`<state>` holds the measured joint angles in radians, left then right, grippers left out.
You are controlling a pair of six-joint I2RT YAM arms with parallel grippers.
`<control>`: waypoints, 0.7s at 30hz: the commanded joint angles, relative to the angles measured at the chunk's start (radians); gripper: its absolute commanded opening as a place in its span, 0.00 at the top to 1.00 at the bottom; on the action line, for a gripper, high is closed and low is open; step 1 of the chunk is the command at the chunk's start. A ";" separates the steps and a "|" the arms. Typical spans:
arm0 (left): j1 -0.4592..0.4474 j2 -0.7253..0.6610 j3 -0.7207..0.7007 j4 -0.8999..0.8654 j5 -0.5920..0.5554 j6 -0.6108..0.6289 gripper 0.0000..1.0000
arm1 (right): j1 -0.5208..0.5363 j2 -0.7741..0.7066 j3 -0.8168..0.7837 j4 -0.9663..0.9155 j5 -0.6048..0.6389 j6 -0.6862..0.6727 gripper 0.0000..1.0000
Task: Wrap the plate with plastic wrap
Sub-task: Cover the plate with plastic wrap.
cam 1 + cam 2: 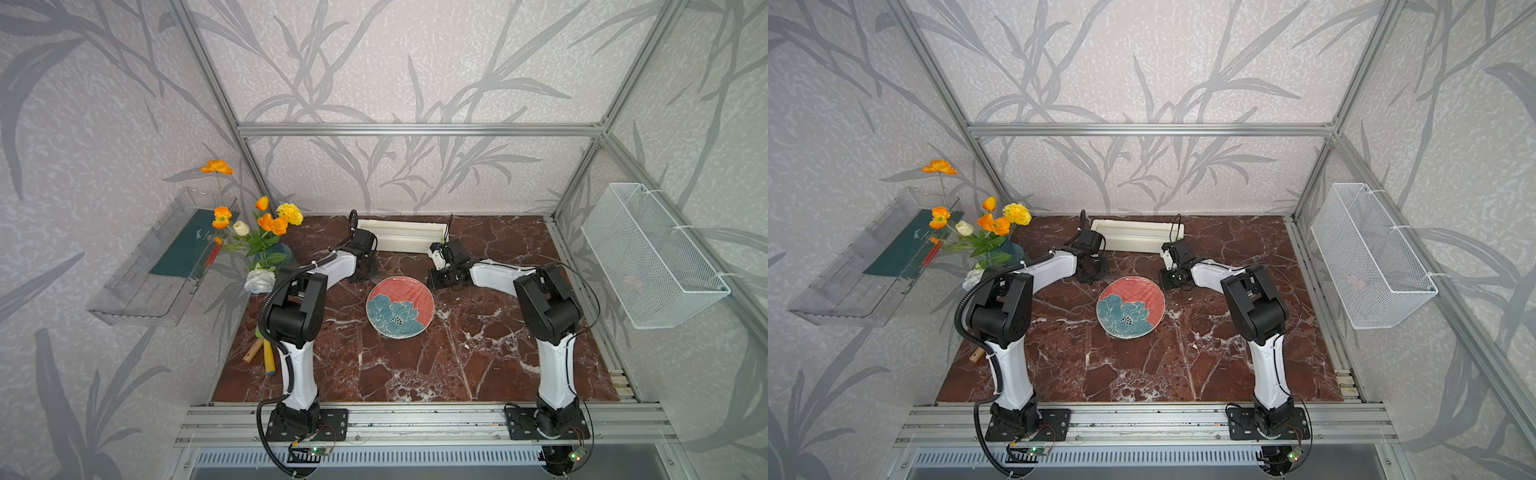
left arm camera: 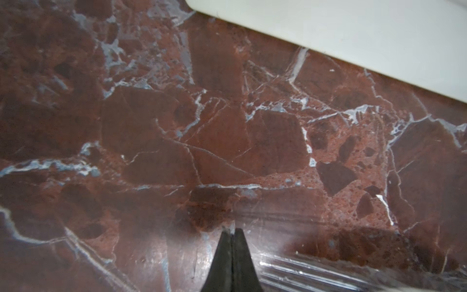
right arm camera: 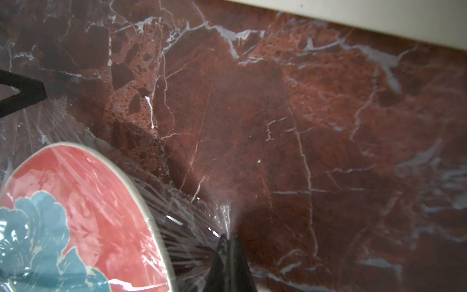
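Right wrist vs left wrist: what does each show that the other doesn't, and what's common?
Right wrist only: the plate, covered by the plastic wrap, and the right gripper shut on a bunched edge of it. Left wrist only: the rounded end of the dispenser box. Both: the left gripper, shut, with the plastic wrap fanning from its tips; the marble table; the dispenser box's long cream edge.

Both arms rise from bases at the near edge, bend at the elbow and reach forward and inward, mirroring each other. The left arm (image 1: 297, 316) points the left end effector (image 1: 362, 272) steeply downward, fingers pressed together on an edge of the plastic wrap (image 2: 303, 273). The right arm (image 1: 548, 311) holds the right end effector (image 1: 445, 279) equally low, its fingers pinching that same film.
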<state>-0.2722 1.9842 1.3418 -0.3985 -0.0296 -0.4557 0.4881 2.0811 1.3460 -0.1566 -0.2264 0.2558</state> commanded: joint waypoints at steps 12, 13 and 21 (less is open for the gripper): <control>-0.014 -0.035 -0.006 -0.103 -0.109 0.017 1.00 | -0.008 -0.040 -0.056 -0.003 -0.086 0.061 0.87; -0.015 -0.050 -0.007 -0.116 -0.117 0.015 1.00 | -0.010 -0.055 -0.073 0.000 -0.074 0.071 0.85; -0.030 -0.177 0.076 -0.286 -0.267 0.013 0.61 | -0.023 -0.217 -0.114 -0.107 0.018 0.055 0.60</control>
<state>-0.2928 1.8755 1.3605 -0.5789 -0.1802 -0.4324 0.4725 1.9568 1.2369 -0.2024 -0.2455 0.3157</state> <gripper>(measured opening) 0.382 0.383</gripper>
